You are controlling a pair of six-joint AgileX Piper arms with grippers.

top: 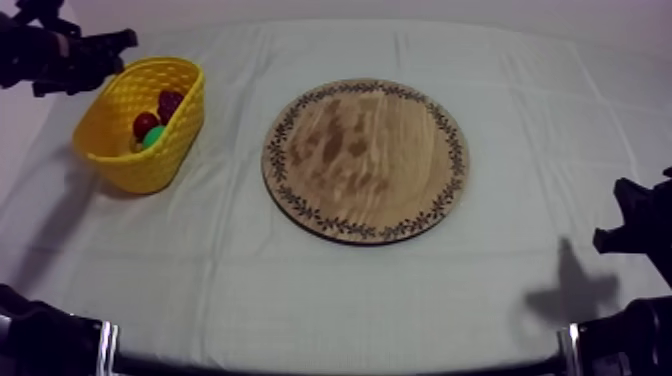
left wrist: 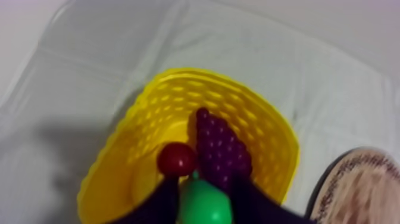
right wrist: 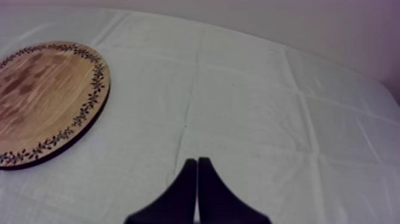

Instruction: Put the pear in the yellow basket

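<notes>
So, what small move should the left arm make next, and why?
Probably raise the left gripper clear of the yellow basket and draw it toward its rest place. The pear seems to lie already in the basket, beside the small red fruit and the grapes. The wooden board is bare, and the gripper's fingers stand apart.

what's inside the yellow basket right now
A small red fruit, a bunch of grapes and the pear lie in the yellow basket. The fruit cover the floor beneath them, so anything under there can't be seen.
</notes>
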